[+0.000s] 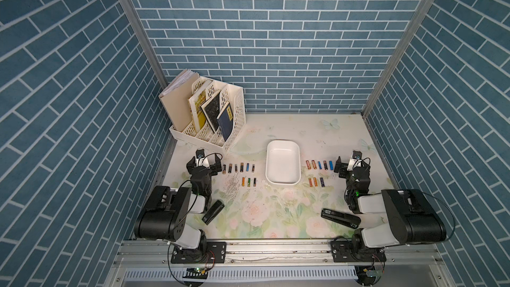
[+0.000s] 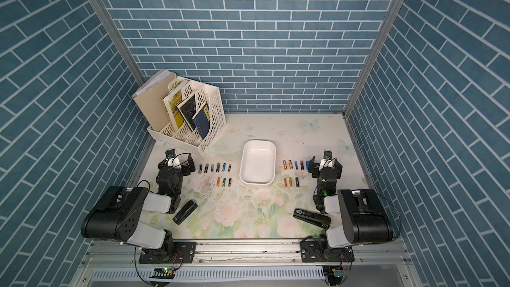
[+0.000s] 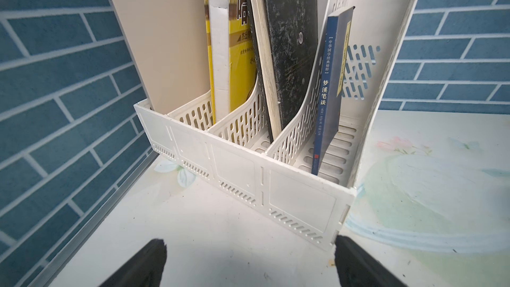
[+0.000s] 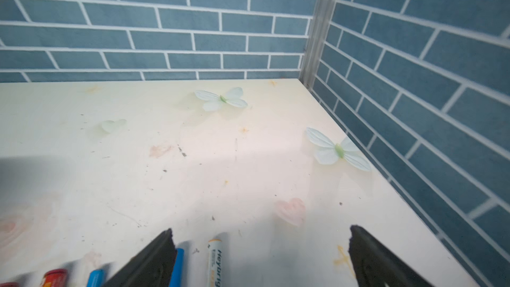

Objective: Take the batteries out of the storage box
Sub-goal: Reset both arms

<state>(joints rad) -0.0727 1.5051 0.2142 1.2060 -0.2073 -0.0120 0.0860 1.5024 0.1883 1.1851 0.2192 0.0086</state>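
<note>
In both top views the box (image 1: 283,161) is seen empty at mid-bench (image 1: 276,216), with the batteries (image 1: 242,167) laid in rows on either side. The left fingers (image 1: 217,166) and right fingers (image 1: 339,165) are spread, and nothing is held.

In the left wrist view, a file rack (image 3: 248,183) is shown close ahead and could be struck.

In the right wrist view, a white battery (image 4: 214,263) lies between the fingers, so a careless sweep would likely scatter the row.

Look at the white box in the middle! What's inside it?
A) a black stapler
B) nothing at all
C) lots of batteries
B: the storage box shows only its bare white floor, while the batteries lie in rows on the table on both sides of it.
</note>
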